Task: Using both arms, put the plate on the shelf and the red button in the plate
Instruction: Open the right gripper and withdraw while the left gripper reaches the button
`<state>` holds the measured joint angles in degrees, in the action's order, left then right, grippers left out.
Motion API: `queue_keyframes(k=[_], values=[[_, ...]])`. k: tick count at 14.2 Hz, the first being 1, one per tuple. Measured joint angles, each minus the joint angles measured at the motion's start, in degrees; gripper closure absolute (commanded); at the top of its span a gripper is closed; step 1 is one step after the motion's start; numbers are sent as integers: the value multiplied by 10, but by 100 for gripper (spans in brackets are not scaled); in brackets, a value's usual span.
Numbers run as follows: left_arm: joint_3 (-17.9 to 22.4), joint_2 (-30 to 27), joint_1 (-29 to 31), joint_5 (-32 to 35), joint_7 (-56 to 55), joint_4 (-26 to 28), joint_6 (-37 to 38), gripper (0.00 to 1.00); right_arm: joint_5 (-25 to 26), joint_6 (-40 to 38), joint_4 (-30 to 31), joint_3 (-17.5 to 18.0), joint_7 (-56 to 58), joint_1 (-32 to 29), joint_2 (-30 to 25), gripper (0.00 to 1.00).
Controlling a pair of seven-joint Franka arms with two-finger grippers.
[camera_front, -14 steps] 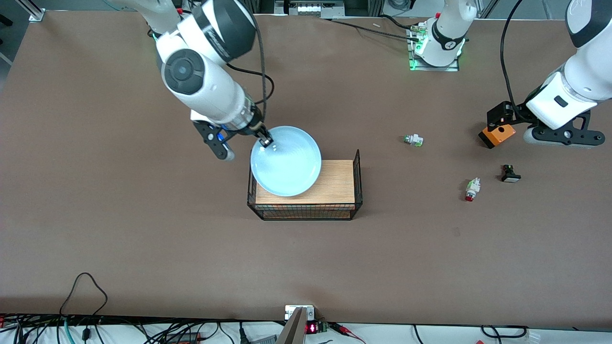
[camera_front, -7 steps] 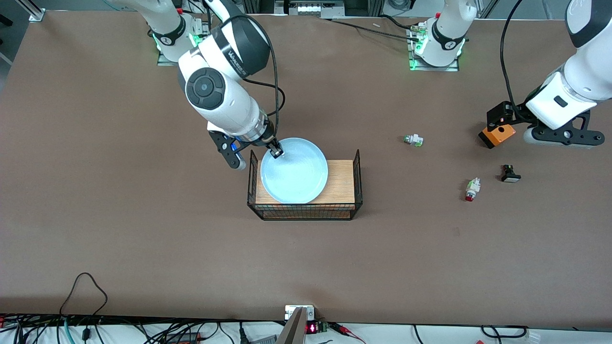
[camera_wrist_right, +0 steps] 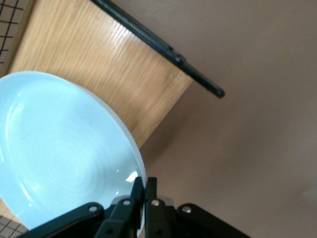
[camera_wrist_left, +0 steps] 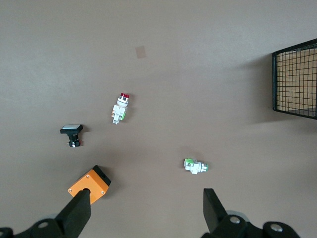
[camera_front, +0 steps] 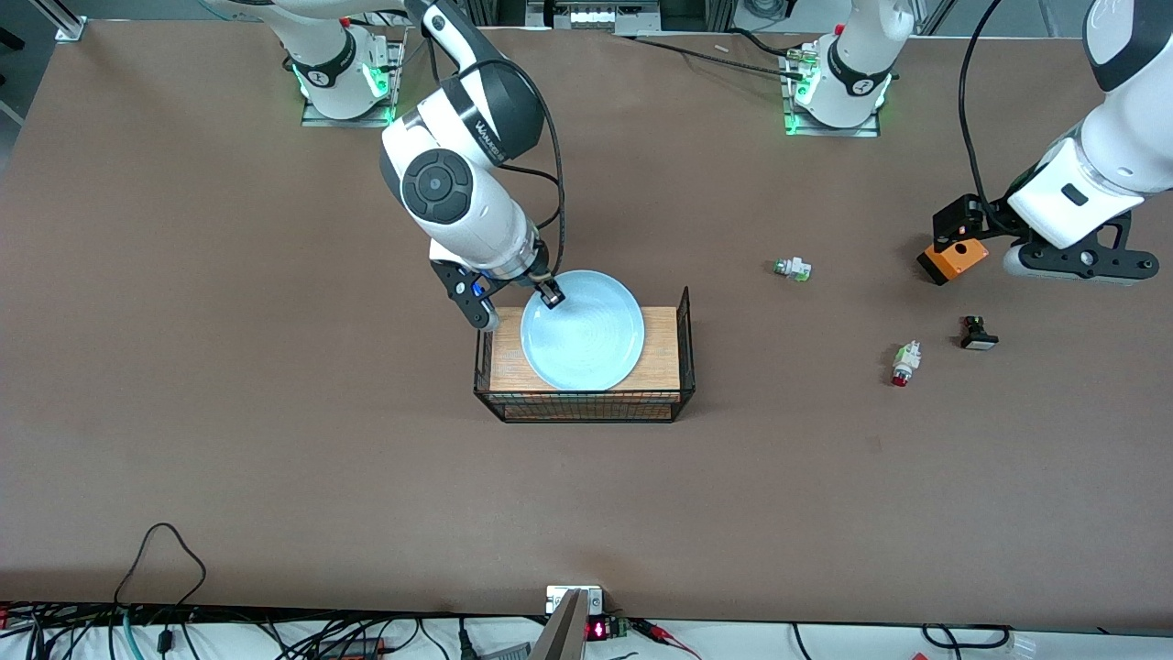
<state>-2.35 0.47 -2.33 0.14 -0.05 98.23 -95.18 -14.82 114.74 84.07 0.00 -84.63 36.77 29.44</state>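
Note:
The pale blue plate sits over the wooden floor of a black wire basket. My right gripper is shut on the plate's rim at the side toward the robots' bases. In the right wrist view its jaws pinch the rim of the plate above the wood. The red button lies on the table toward the left arm's end, and shows as well in the left wrist view. My left gripper hangs open and empty over the table near it, waiting.
A green-tipped button, a black-and-white button and an orange box lie around the red button. A corner of the basket shows in the left wrist view. Cables run along the table edge nearest the camera.
My right arm has carried the plate toward the left arm's end of the table, so it now lies more fully over the basket. The left arm has not moved.

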Motion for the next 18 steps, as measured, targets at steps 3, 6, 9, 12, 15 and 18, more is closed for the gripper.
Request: queue_keyframes(k=[3, 6, 9, 12, 15, 18], values=[[0, 0, 0, 0, 0, 0, 1, 0, 0, 0, -1, -4, 34, -6, -4, 0], [0, 6, 0, 0, 0, 0, 13, 0, 0, -7, -7, -7, 69, -15, -31, 0], [0, 48, 0, 0, 0, 4, 52, 0, 1, -46, -12, -12, 142, -43, -87, 0], [-1, 126, -1, 27, 13, 6, 41, 0, 4, -108, -12, -15, 263, -110, -137, 0], [-2, 196, 0, 75, 121, 9, -40, 0, 64, -171, -10, -16, 436, -168, -150, 0], [0, 228, 16, 96, 172, 48, -154, 0, 151, -198, -4, -16, 532, -188, -148, 0]])
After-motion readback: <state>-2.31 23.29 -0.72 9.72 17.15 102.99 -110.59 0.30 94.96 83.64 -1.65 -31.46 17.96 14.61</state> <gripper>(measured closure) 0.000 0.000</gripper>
